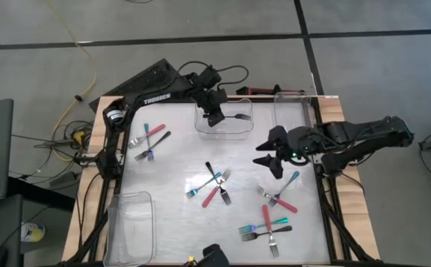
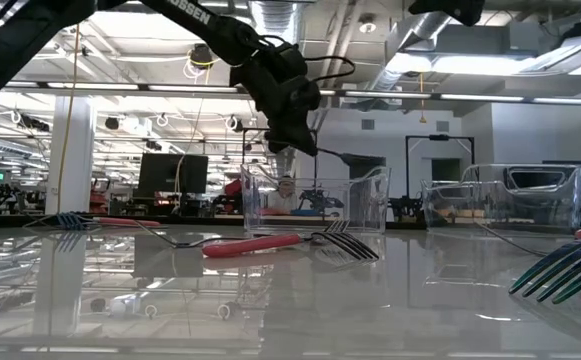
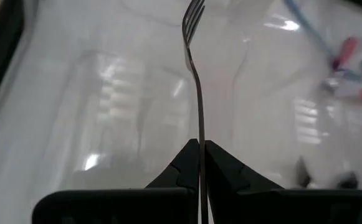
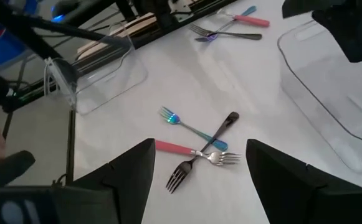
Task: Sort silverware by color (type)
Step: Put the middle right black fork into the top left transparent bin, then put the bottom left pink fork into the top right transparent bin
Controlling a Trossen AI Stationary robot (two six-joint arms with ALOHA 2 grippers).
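Clamped tight on a dark fork, the left gripper hangs above the clear bin at the middle of the worktop's far edge; the fork's handle is pinched between the fingers and its tines stick out over the bin. Toward the right edge, the right gripper hovers over the white worktop with its fingers spread wide and nothing between them. Below it, near the centre, a red fork, a teal fork and a black fork lie crossed in a heap. More forks lie in a group of three near the far-left corner, a cluster by the right edge and another cluster toward the near-right corner. A second clear bin sits at the near-left corner, a third at the far-right corner.
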